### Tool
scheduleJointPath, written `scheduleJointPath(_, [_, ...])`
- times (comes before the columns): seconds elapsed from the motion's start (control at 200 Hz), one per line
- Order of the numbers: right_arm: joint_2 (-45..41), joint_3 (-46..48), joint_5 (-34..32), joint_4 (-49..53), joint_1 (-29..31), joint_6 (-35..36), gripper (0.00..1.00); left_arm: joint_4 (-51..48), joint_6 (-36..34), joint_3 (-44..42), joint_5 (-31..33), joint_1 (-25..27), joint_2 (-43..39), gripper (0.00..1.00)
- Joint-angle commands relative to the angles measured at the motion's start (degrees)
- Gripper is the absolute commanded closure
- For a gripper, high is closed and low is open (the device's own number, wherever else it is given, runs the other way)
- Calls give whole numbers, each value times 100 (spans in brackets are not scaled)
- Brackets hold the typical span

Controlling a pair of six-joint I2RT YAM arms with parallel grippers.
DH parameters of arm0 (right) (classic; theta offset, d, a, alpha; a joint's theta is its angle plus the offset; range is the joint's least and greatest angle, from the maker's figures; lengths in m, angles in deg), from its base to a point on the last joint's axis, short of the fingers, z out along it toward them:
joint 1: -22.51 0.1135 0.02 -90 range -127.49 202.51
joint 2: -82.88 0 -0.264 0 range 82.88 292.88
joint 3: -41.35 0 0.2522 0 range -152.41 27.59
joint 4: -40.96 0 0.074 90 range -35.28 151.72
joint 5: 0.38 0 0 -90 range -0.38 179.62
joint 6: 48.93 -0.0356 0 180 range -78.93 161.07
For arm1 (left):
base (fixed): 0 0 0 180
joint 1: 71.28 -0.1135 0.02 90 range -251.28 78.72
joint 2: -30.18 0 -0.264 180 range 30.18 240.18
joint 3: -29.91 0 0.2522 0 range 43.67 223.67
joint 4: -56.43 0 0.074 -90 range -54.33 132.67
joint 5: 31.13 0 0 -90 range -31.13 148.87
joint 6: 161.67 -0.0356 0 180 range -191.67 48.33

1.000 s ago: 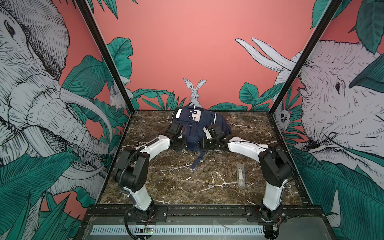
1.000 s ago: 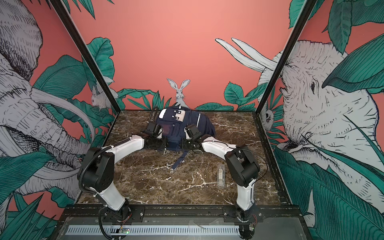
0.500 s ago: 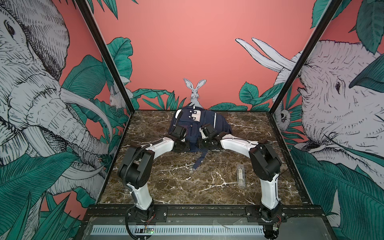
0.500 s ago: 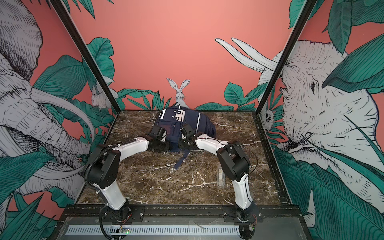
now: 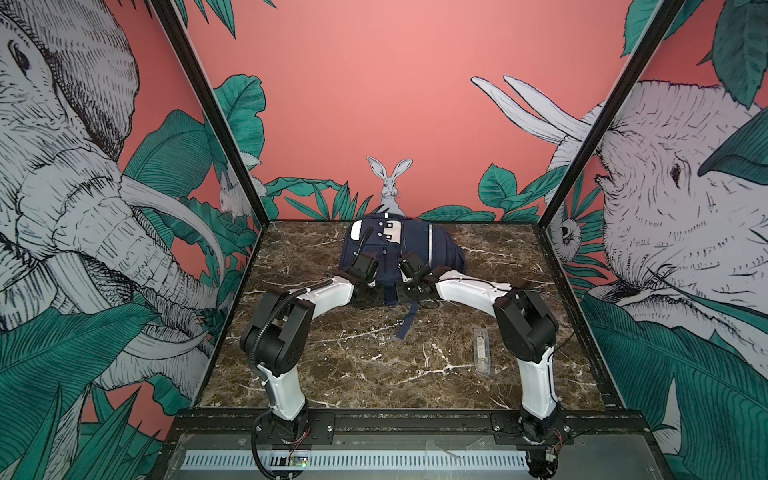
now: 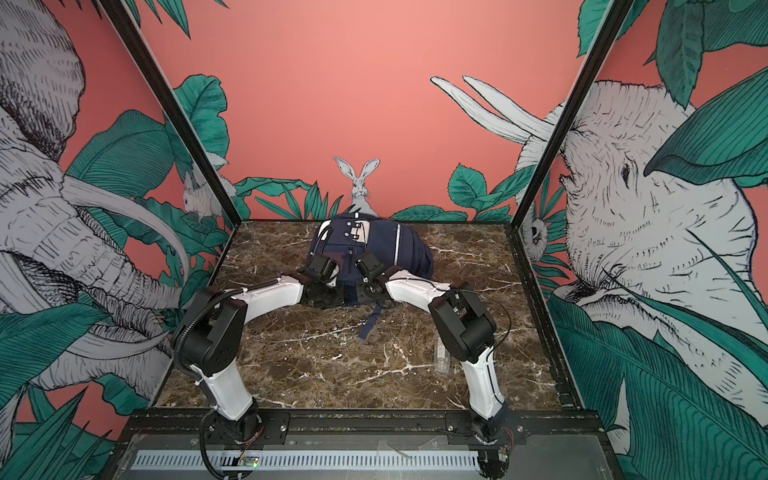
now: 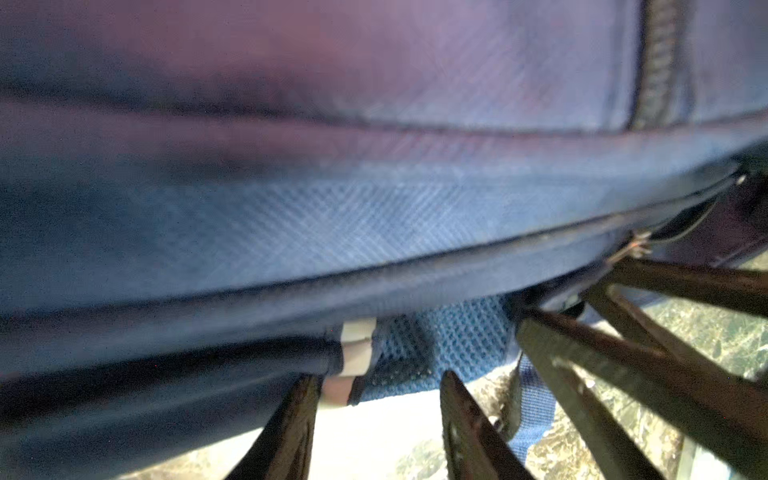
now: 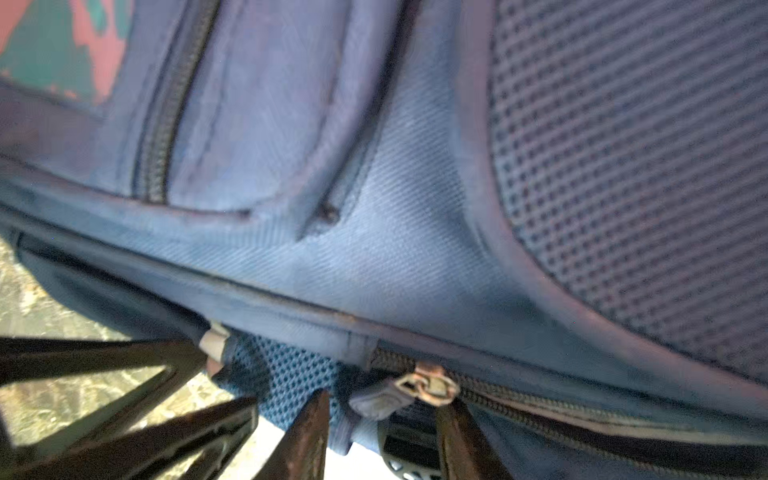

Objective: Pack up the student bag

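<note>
While the student bag (image 5: 446, 253) (image 6: 409, 253) is lying at the back of the marble table (image 5: 353, 365) in both top views, both arms are reaching its near edge. Seen from the left wrist, the left gripper (image 7: 378, 378) is standing parted at the bag's mesh, clasping nothing; from the right wrist, the right gripper (image 8: 382, 399) is straddling a zipper pull (image 8: 419, 388), jaws released.

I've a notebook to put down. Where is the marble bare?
Bare: the marble between the left arm and the strap, and the far corners beside the student bag. Crowded: the bag's near edge, where left pincer and right pincer meet, and beside the clear case.
</note>
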Motion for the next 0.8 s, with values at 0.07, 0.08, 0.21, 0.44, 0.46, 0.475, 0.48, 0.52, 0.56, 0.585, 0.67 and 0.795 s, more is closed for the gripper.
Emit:
scheduleJointPath(0.07, [70, -25, -212, -106, 26, -21, 58, -74, 161, -179, -156, 137, -48, 51])
scheduleJointPath(0.08, [83, -39, -218, -107, 26, -23, 58, -74, 161, -180, -157, 144, -45, 51])
scheduleJointPath(0.21, [161, -149, -306, -107, 27, -85, 58, -53, 198, -216, -152, 173, -84, 51])
scheduleJointPath(0.44, [300, -296, -405, -57, 38, -155, 62, -13, 233, -251, -169, 199, -73, 51])
scheduleJointPath(0.46, [304, -292, -406, -71, 35, -165, 62, -13, 233, -251, -177, 199, -71, 51])
scheduleJointPath(0.475, [305, -301, -409, -79, 49, -178, 62, -13, 234, -251, -179, 203, -68, 51])
scheduleJointPath(0.48, [305, -303, -407, -89, 46, -175, 63, -13, 234, -247, -178, 201, -63, 51])
scheduleJointPath(0.52, [320, -322, -424, -86, 50, -187, 63, -8, 234, -251, -177, 212, -54, 51])
scheduleJointPath(0.56, [338, -351, -448, -69, 54, -188, 64, 4, 242, -250, -178, 216, -45, 51])
scheduleJointPath(0.585, [355, -369, -465, -51, 59, -187, 64, 9, 251, -247, -186, 217, -46, 51])
scheduleJointPath(0.67, [409, -418, -508, 3, 58, -186, 66, 23, 258, -260, -189, 224, -44, 51])
scheduleJointPath(0.795, [455, -454, -510, 48, 68, -182, 72, 15, 260, -269, -171, 226, -46, 51])
